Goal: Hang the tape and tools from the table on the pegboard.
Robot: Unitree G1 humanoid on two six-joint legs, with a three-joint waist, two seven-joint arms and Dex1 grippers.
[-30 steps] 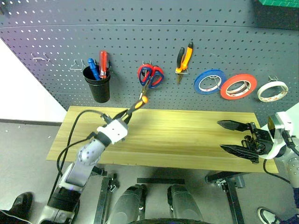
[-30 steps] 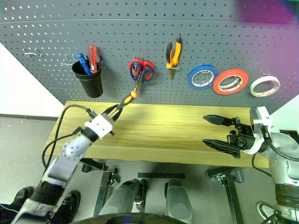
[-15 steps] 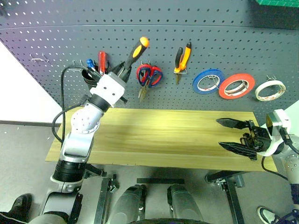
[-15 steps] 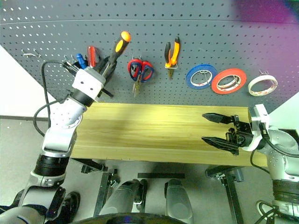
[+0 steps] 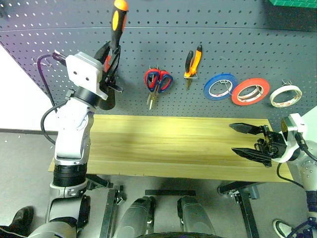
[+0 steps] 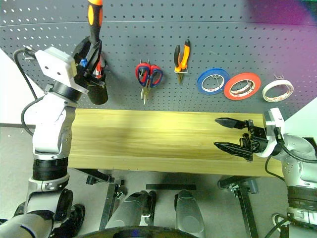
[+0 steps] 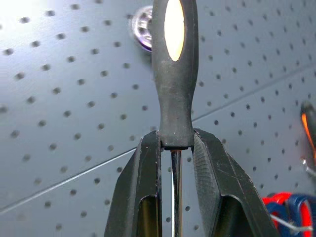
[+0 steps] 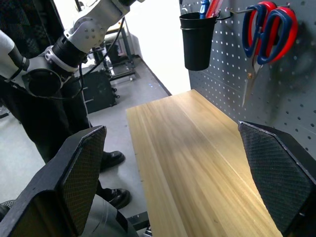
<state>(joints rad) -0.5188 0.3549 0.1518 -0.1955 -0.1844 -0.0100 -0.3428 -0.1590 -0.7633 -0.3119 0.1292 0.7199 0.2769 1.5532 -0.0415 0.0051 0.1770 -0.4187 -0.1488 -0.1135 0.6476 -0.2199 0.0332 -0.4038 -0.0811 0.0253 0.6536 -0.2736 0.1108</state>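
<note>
My left gripper [image 5: 112, 53] is shut on the slim screwdriver [image 5: 118, 17]. Its orange-and-black handle points up in front of the pegboard [image 5: 163, 29], just above a black cup [image 5: 106, 99]. In the left wrist view both fingers [image 7: 145, 187] clamp the lower end of the handle [image 7: 174, 74]. The whitish tape [image 5: 286, 95], the orange-and-black pliers [image 5: 194, 62] and scissors with red and blue loops [image 5: 158, 80] hang on the pegboard. At the right end of the table [image 5: 173, 144] my right gripper [image 5: 250, 140] is open, pointing left and holding nothing.
A blue tape roll [image 5: 221, 85] and a red-orange roll [image 5: 252, 90] hang between the pliers and the whitish tape. The black cup holds a blue and a red tool [image 8: 207, 7]. A person's dark shoe [image 5: 21, 218] stands on the floor at the lower left.
My left arm has lifted the screwdriver from over the table's left part, up and to the left, until it stands upright above the black cup. The right gripper stayed put.
</note>
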